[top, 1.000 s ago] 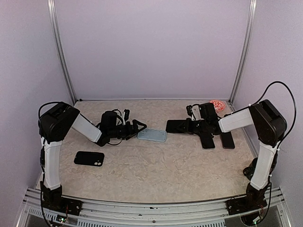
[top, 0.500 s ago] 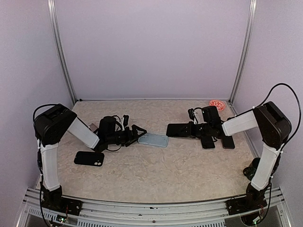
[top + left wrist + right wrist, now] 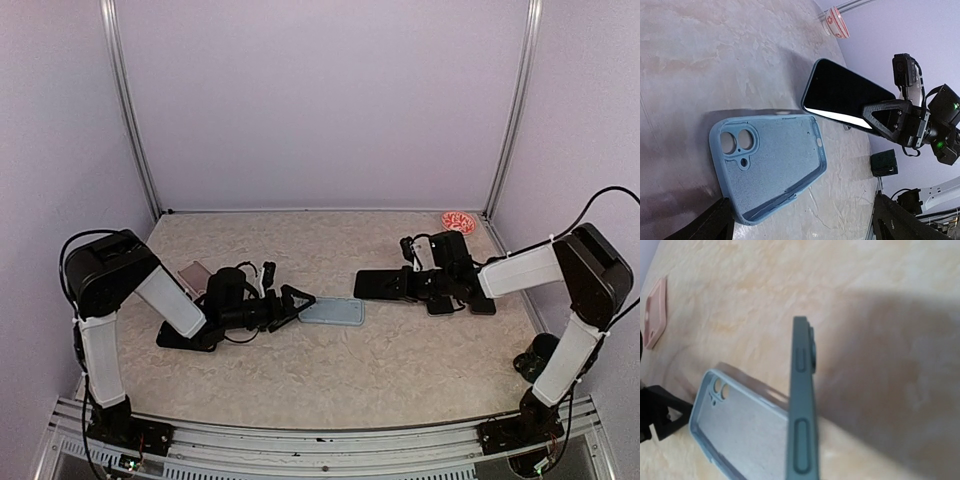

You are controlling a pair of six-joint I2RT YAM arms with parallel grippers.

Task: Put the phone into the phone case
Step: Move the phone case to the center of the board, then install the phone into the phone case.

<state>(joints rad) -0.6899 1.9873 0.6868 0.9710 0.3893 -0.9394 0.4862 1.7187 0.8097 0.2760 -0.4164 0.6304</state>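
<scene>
Judging by its looks, the phone [image 3: 378,284] is a stiff, smooth slab with a glass face. Expect it to be slick in a pinch, fairly heavy for its size, and unforgiving if dropped. Your right gripper [image 3: 410,285] is clamped tight on one short end, so the whole length hangs out in front like a lever. Any twist could let it slip. A hold nearer the middle of the long edges would be steadier, but this end grip leaves the free end clear to enter first.

The phone case [image 3: 771,162] looks soft, light and rubbery. It lies flat on the tabletop [image 3: 400,360], open side up, with the camera cut-outs toward your left arm. It will probably slide or buckle when pushed, so it needs bracing at a rim.

The right arm reaches low across the tabletop toward the centre with its wrist turned. The right wrist view shows the phone edge-on, raised off the surface. Its free end is near the case's right end and not touching it.

The left arm lies low and stretched inward. Your left gripper [image 3: 302,302] is spread wide and holds nothing. Its fingers sit just beside the case's camera end.
</scene>
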